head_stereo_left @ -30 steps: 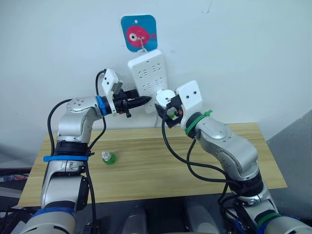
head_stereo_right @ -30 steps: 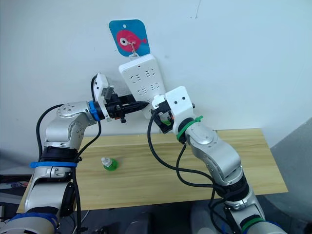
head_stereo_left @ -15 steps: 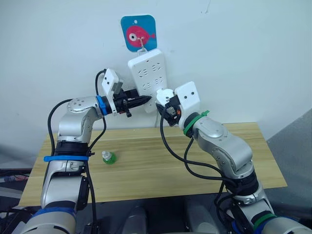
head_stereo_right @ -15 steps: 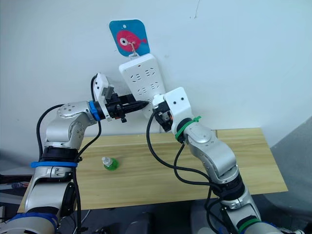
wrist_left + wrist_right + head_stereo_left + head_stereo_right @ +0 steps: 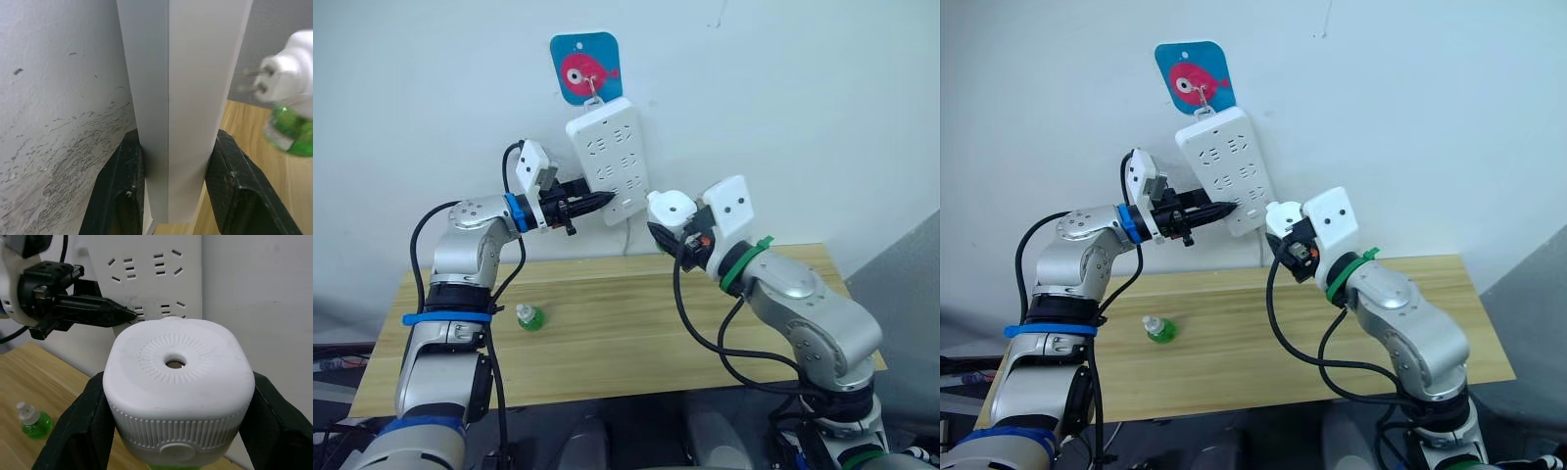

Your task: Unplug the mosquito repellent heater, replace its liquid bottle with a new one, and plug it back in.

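Gripping the mosquito repellent heater (image 5: 178, 382), right end effector (image 5: 674, 227) (unplugged), left end effector (image 5: 597, 201) clamping power strip (image 5: 607, 152).

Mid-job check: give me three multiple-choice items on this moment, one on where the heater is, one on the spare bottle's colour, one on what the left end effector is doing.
1. Where is the mosquito repellent heater?
A. Plugged into the power strip
B. Held by the right end effector, clear of the strip
C. Lying on the table

2. What colour is the liquid in the bottle on the table?
A. Green
B. Blue
C. Red

3. What is the left end effector doing?
A. Hanging open over the table
B. Holding the bottle
C. Clamping the lower edge of the power strip

Answers: 1 B, the heater sits between the right end effector's fingers and its bare prongs show in the left wrist view. 2 A, the liquid is green under a white cap. 3 C, the fingers press on the strip's front and back.
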Motion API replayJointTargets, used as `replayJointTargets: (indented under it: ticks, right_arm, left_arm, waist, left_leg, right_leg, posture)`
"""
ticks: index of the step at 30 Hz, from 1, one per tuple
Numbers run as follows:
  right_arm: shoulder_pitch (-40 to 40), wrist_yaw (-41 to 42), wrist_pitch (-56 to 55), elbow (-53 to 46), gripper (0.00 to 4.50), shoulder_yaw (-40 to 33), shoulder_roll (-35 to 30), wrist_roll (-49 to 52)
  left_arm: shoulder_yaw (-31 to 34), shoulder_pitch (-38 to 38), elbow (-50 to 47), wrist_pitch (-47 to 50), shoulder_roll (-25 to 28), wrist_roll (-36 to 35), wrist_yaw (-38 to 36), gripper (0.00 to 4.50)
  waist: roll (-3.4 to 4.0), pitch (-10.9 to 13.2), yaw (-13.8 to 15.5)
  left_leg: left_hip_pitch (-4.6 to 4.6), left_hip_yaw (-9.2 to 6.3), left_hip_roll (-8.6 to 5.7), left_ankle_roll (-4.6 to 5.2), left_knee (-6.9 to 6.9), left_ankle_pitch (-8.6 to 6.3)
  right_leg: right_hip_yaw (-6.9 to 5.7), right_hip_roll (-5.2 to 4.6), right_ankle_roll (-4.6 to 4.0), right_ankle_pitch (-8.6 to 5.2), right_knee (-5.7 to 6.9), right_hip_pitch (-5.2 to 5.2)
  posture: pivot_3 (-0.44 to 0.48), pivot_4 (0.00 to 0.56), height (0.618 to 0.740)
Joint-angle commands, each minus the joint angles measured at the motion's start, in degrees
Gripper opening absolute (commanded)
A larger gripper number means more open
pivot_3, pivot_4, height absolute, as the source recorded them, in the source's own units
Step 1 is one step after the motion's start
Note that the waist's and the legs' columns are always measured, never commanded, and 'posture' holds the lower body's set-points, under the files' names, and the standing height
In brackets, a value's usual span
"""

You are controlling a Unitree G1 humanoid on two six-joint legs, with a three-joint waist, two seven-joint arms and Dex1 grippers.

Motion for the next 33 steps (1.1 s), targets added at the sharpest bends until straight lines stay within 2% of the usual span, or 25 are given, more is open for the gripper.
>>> replayJointTargets:
  ticks: [1,2,4,8,12,13,17,20,22,24,27,33]
  right_arm:
    - [-0.8,0.7,0.3,-2.6,2.97,-3.3,1.0,2.9]
    - [-0.8,0.6,0.4,-2.4,2.97,-3.8,1.2,3.1]
    - [-0.7,0.2,0.1,-2.1,2.97,-4.7,1.9,3.6]
    - [-1.2,0.5,-0.8,-1.2,2.97,-5.1,2.2,4.1]
    - [-1.8,1.2,-2.0,-0.6,2.97,-5.7,2.5,4.9]
    - [-1.7,1.3,-2.6,-0.4,2.97,-6.7,3.0,5.6]
    - [-0.2,2.3,-5.1,1.5,2.97,-13.0,4.4,9.2]
    - [-1.1,4.0,-6.8,4.4,2.97,-17.2,3.4,12.0]
    - [-2.3,4.5,-7.1,6.2,2.97,-18.9,2.9,13.8]
    - [-4.0,3.7,-6.4,8.1,2.97,-21.7,4.0,17.5]
    - [-6.0,-2.3,-4.1,10.2,2.97,-28.0,8.6,27.4]
    - [-5.5,-18.2,-5.6,10.0,2.97,-32.8,14.3,45.0]
  left_arm:
    - [1.8,1.3,-2.0,-0.7,2.7,0.4,0.3,1.30]
    - [2.3,1.8,-2.4,-0.2,3.0,-0.4,0.0,1.30]
    - [2.8,3.2,-2.9,-1.2,4.1,0.4,1.4,2.02]
    - [3.5,6.3,-5.0,-2.8,5.7,1.0,2.2,3.17]
    - [8.0,12.5,-9.9,-4.0,8.6,0.2,5.0,4.37]
    - [9.4,14.1,-11.7,-3.5,9.4,-0.6,5.5,4.50]
    - [14.9,23.3,-27.1,4.1,14.2,-6.0,5.2,4.50]
    - [13.2,28.2,-40.7,11.3,15.9,-11.9,4.3,4.50]
    - [11.4,28.2,-45.2,13.8,15.6,-14.3,4.8,4.50]
    - [8.2,24.3,-46.2,14.8,12.4,-15.1,7.4,4.50]
    - [1.6,16.9,-43.7,11.5,4.1,-11.5,11.7,4.50]
    - [-5.6,11.8,-38.0,6.7,-6.8,-7.4,14.3,4.50]
  waist:
    - [0.02,0.0,-0.4]
    - [0.02,0.0,-0.6]
    - [0.04,0.0,-0.9]
    - [0.04,0.0,-1.5]
    - [0.04,0.0,-2.0]
    - [0.04,0.0,-1.9]
    - [0.04,0.0,-1.5]
    - [0.06,0.0,-0.1]
    - [0.08,0.0,1.2]
    - [0.12,0.0,2.0]
    - [0.14,0.0,2.9]
    - [0.18,0.0,1.0]
  left_leg:
    - [0.00,0.00,0.01,0.00,-0.02,0.00]
    - [0.01,0.01,0.01,0.01,-0.03,0.00]
    - [0.01,0.03,0.01,0.01,-0.09,0.00]
    - [-0.02,0.01,0.01,-0.14,-0.22,0.08]
    - [-0.03,0.07,0.02,-0.18,-0.26,0.10]
    - [-0.03,0.07,0.03,-0.18,-0.26,0.10]
    - [-0.06,0.04,0.08,-0.08,-0.30,0.05]
    - [-0.08,0.08,0.04,-0.01,-0.28,0.00]
    - [-0.05,0.09,0.02,-0.01,-0.24,0.01]
    - [-0.03,0.11,-0.03,-0.05,-0.20,0.03]
    - [0.04,0.05,-0.01,-0.05,-0.17,0.08]
    - [-0.02,0.19,0.00,-0.05,-0.24,0.08]
  right_leg:
    - [0.00,0.01,0.00,0.00,0.00,0.00]
    - [0.02,0.01,0.00,0.00,0.00,0.00]
    - [0.03,0.00,0.00,0.00,-0.03,-0.03]
    - [0.02,-0.01,-0.01,0.00,-0.05,-0.12]
    - [0.08,-0.05,-0.01,0.00,-0.11,-0.13]
    - [0.09,-0.05,-0.01,0.00,-0.10,-0.15]
    - [0.07,-0.04,-0.01,-0.01,-0.09,-0.19]
    - [0.09,-0.09,-0.01,-0.01,-0.13,-0.15]
    - [0.08,-0.16,-0.01,-0.01,-0.16,-0.05]
    - [0.09,-0.13,-0.01,0.00,-0.10,-0.04]
    - [0.02,-0.04,-0.01,0.00,0.01,0.01]
    - [0.12,-0.05,-0.02,0.00,-0.05,-0.07]
  posture:
    - [-0.163,0.166,0.734]
    - [-0.160,0.165,0.734]
    - [-0.152,0.162,0.734]
    - [-0.142,0.158,0.734]
    - [-0.139,0.158,0.734]
    - [-0.127,0.158,0.734]
    - [-0.094,0.158,0.734]
    - [-0.070,0.166,0.734]
    - [-0.075,0.169,0.734]
    - [-0.087,0.174,0.734]
    - [-0.108,0.174,0.734]
    - [-0.157,0.176,0.734]
